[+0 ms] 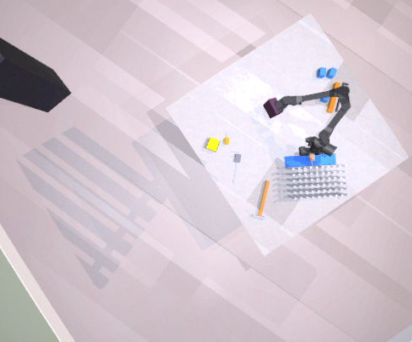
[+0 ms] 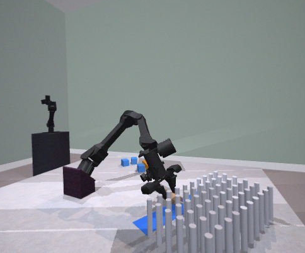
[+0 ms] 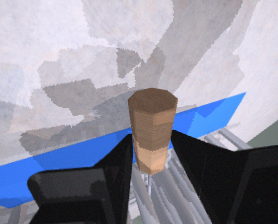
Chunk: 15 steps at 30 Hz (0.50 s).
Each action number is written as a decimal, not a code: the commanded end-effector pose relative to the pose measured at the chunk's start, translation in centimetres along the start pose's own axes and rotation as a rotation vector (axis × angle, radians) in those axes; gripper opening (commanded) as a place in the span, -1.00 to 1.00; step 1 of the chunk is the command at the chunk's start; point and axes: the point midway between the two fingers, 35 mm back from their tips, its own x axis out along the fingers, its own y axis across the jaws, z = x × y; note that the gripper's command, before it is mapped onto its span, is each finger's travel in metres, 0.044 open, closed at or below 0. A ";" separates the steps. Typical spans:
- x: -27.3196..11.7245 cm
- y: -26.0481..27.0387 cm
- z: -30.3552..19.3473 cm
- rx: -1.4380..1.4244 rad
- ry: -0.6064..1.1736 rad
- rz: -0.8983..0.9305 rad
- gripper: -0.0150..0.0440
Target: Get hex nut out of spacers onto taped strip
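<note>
My gripper [image 1: 311, 154] [image 2: 169, 195] [image 3: 151, 135] is shut on the wooden handle [image 1: 311, 157] [image 2: 174, 198] [image 3: 152, 119] of a tool, above the blue taped strip [image 1: 294, 162] [image 2: 154, 221] [image 3: 50, 161] at the front edge of the field. In the wrist view a thin shaft runs down from the handle among the standing metal spacers [image 2: 243, 224] [image 3: 176, 202]; its tip is hidden. The spacers that show in the exterior view stand upright in rows. I cannot make out the hex nut in any view. No nut shows on the visible parts of the strip.
A long orange-handled tool [image 1: 264, 197] with a crosspiece lies left of the field. Further left are a grey block [image 1: 237, 158] with a thin rod, a yellow square [image 1: 212, 145] and a small orange piece [image 1: 226, 140]. Blue blocks [image 1: 321, 72] [image 2: 125, 162] and an orange bar [image 1: 331, 105] lie near the arm's elbow.
</note>
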 end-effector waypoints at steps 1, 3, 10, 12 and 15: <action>0.2 0.3 0.1 0.007 0.003 0.004 -0.49; 0.2 0.2 0.2 0.007 0.003 0.004 -0.49; 0.1 0.2 0.5 0.006 0.002 0.004 -0.49; 0.1 0.2 0.6 0.006 0.002 0.004 -0.49; 0.0 0.2 0.8 0.006 0.002 0.004 -0.49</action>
